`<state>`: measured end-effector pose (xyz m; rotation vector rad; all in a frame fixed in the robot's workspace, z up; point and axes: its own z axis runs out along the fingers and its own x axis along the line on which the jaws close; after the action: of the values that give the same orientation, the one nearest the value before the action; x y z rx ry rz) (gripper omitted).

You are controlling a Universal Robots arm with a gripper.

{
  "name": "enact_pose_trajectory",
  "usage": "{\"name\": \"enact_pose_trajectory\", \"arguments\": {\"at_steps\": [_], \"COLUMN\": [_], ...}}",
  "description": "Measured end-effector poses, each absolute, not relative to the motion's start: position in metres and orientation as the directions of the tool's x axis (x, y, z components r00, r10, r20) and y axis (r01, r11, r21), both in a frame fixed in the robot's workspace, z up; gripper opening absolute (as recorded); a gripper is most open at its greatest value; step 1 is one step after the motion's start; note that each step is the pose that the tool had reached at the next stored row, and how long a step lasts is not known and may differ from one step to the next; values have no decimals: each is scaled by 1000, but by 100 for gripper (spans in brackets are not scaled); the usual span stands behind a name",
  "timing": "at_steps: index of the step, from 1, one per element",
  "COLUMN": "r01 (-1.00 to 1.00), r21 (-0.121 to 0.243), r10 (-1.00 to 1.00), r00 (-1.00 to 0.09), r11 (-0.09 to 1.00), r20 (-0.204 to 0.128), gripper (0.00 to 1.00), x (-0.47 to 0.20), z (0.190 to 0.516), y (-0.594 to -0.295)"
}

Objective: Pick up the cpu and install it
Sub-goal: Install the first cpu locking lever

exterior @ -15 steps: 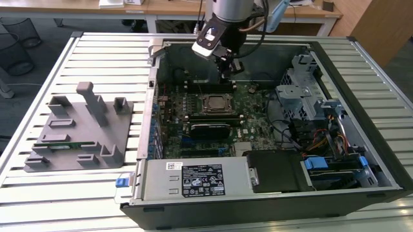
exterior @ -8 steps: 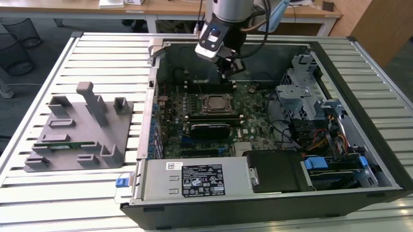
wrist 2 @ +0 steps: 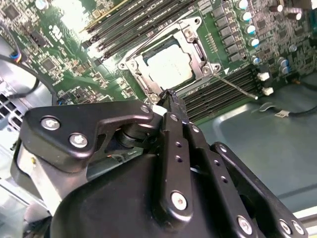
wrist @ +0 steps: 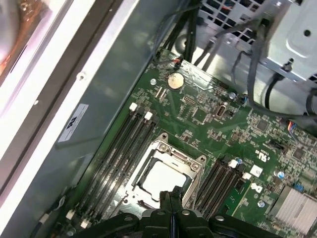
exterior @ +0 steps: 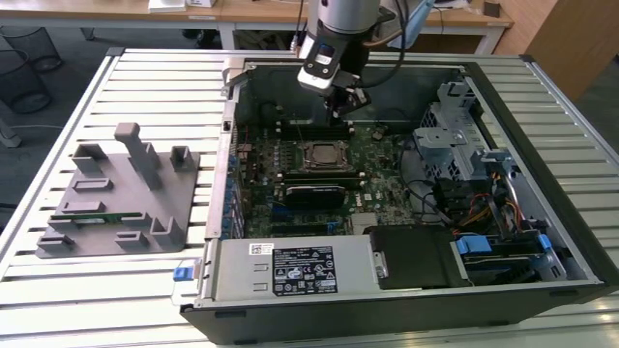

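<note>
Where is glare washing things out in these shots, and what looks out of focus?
First wrist view: a blown-out pale band along the case wall, and the cpu top reflects white. Second wrist view: glare on the motherboard, cpu bright, the near tool dark and soft. Exterior view: even light.

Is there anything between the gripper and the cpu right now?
Nothing visible. The cpu already lies in the motherboard socket, its pale top uncovered, and the gripper hangs over the socket's edge with open space between them.
</note>
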<state>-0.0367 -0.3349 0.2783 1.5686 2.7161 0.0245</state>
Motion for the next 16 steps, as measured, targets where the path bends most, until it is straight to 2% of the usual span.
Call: {"name": "enact_pose_trajectory", "arguments": {"at_steps": [16], "r01": [756], "r21": [16], "r10": [756], "r00": [-655], "r11": [654], "r20": [3], "gripper": [11], "x": [-37], "z": [278], "y": [-335]}}
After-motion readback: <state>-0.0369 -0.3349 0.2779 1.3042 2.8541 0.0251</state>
